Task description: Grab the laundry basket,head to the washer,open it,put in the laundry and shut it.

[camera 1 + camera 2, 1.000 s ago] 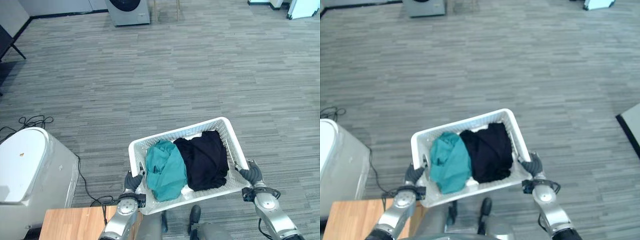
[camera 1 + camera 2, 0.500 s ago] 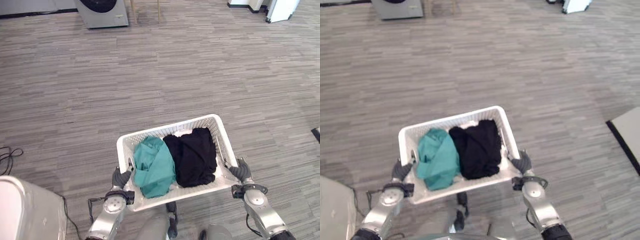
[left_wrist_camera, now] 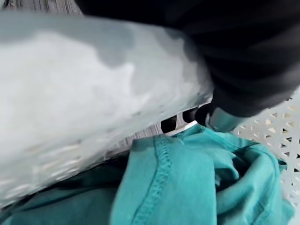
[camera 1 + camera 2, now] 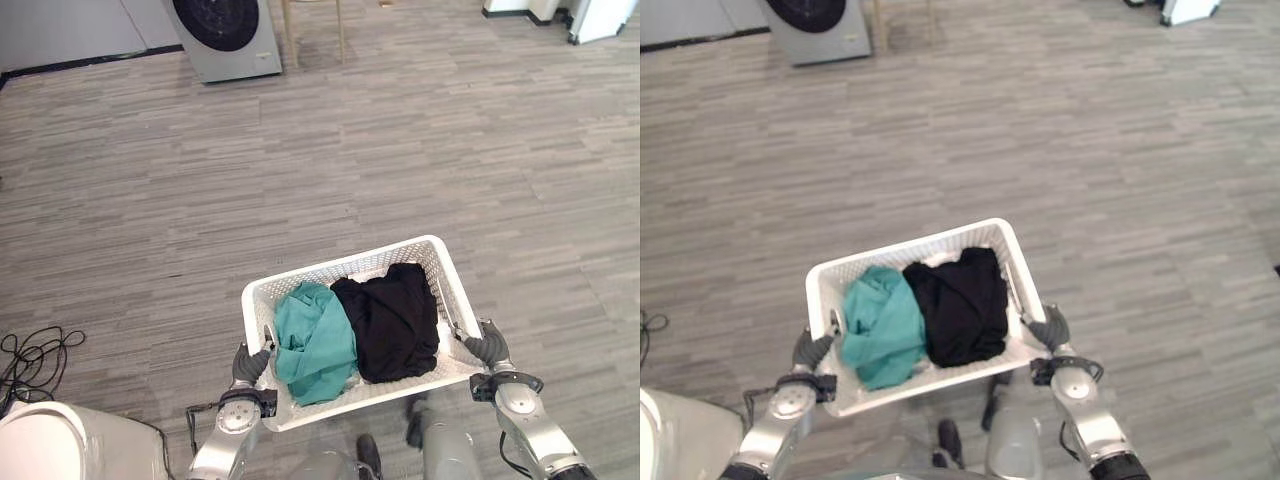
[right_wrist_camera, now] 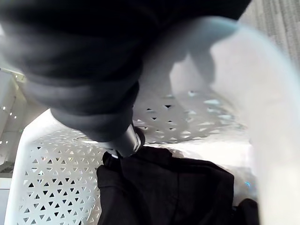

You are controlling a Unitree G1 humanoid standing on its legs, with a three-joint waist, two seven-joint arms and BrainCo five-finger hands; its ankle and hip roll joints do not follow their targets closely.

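I carry a white laundry basket (image 4: pixel 340 262) low in front of me. A teal garment (image 4: pixel 312 340) lies in its left half and a black garment (image 4: pixel 392 318) in its right half. My left hand (image 4: pixel 247 366) is curled on the basket's left handle and my right hand (image 4: pixel 486 345) on the right handle. The left wrist view has the basket's rim (image 3: pixel 93 93) close up with the teal garment (image 3: pixel 187 183) past it. In the right wrist view the black garment (image 5: pixel 173 192) lies inside the perforated wall (image 5: pixel 51 183). The grey washer (image 4: pixel 225 35) with its dark round door stands far ahead on the left.
A rounded white appliance (image 4: pixel 60 445) sits at my lower left. Thin chair legs (image 4: pixel 310 25) stand just right of the washer. White furniture (image 4: pixel 600 15) is at the far right. Open grey striped floor (image 4: pixel 400 150) stretches between me and the washer.
The whole view has shifted as I move. The washer shows larger and more of its door is in view. The basket stays held in both hands.
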